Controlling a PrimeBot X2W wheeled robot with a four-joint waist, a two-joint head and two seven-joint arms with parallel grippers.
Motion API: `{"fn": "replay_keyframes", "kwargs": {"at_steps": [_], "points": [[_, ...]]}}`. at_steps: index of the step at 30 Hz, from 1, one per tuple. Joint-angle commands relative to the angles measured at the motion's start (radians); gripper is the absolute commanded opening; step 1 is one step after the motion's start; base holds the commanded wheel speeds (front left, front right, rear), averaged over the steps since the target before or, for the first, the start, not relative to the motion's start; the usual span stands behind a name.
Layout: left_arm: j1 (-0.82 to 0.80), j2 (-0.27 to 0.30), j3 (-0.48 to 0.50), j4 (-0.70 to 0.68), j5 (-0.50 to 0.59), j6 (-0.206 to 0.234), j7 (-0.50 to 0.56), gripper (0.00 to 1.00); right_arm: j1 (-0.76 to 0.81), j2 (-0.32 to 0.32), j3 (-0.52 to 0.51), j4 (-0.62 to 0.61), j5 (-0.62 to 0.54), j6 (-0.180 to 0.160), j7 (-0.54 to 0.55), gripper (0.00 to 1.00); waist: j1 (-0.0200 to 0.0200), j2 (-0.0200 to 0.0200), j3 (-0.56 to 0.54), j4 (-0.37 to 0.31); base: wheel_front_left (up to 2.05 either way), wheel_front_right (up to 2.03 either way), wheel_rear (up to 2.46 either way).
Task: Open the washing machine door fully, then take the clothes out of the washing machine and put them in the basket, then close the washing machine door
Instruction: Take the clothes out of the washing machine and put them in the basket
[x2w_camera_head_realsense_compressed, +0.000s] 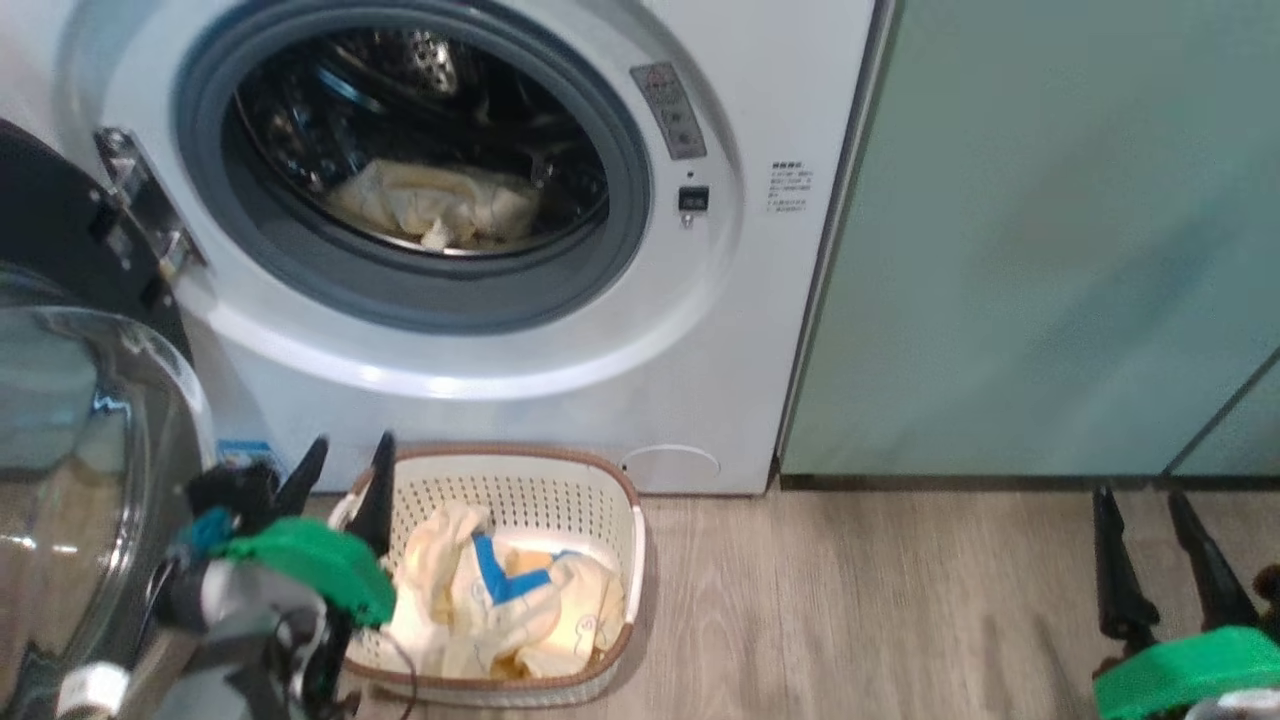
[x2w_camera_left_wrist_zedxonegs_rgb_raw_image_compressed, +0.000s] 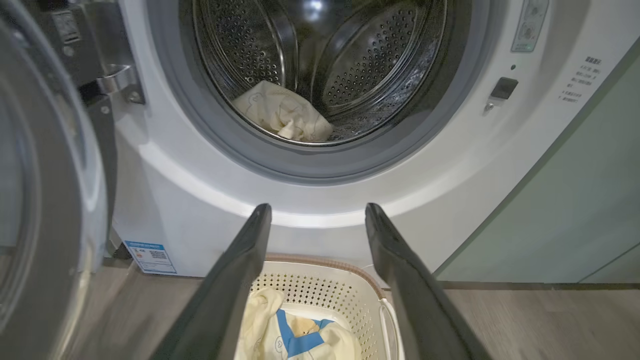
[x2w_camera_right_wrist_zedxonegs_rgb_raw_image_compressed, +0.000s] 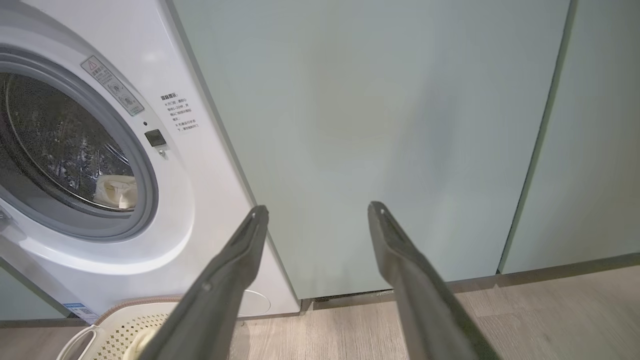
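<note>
While the large round washing machine door (x2w_camera_head_realsense_compressed: 80, 450), with its glossy black rim and clear domed glass, stands wide open on its hinge at the left, we look straight into the drum of the white front-loading washing machine (x2w_camera_head_realsense_compressed: 700, 380). Inside, a soft pale yellow garment (x2w_camera_head_realsense_compressed: 430, 205) lies crumpled at the bottom of the drum, just behind the grey rubber gasket (x2w_camera_head_realsense_compressed: 400, 290).

On the wood-look floor (x2w_camera_head_realsense_compressed: 850, 600) sits the small rectangular cream plastic basket (x2w_camera_head_realsense_compressed: 560, 500), with perforated sides and a brown rim. It is touching the machine's front or just short of it, and we cannot tell which. It holds more pale yellow clothes (x2w_camera_head_realsense_compressed: 490, 590) with a blue band, heaped towards its left and middle.

Our left jaws stand wide apart and grip nothing. Their long dark fingers (x2w_camera_head_realsense_compressed: 375, 495) hover over the basket's left end and point up at the lower curve of the washer's front. In the left wrist view the two fingers frame the basket's far rim, with the drum opening above them. A small blue label sticker (x2w_camera_left_wrist_zedxonegs_rgb_raw_image_compressed: 150, 257) shows low on the machine, near the open door.

Our right jaws are likewise spread and empty — their fingers (x2w_camera_head_realsense_compressed: 1115, 570) hang above the floor well to the right of the basket. They face the flat pale green cabinet doors (x2w_camera_head_realsense_compressed: 1050, 250) beside the machine.
</note>
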Motion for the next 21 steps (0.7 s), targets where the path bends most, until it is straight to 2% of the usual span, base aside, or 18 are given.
{"fn": "replay_keyframes", "kwargs": {"at_steps": [1, 9, 21], "points": [[-0.006, 0.032, 0.057, -0.045, 0.013, 0.006, -0.010, 1.00, -0.007, -0.023, 0.011, -0.036, 0.004, 0.004, -0.010, 1.00, 0.0002, -0.0001, -0.027, 0.002, 0.00, 0.00, 0.00], [0.088, 0.018, 0.116, -0.106, 0.034, 0.019, -0.010, 1.00, 0.020, -0.017, 0.006, -0.043, 0.006, 0.004, -0.010, 1.00, 0.0002, -0.0001, -0.048, 0.011, 0.00, 0.00, 0.00], [0.164, 0.023, 0.175, -0.155, 0.041, 0.016, -0.010, 1.00, 0.037, -0.012, -0.006, -0.053, 0.004, 0.004, -0.010, 1.00, 0.0002, -0.0001, -0.067, 0.033, 0.00, 0.00, 0.00]]}}
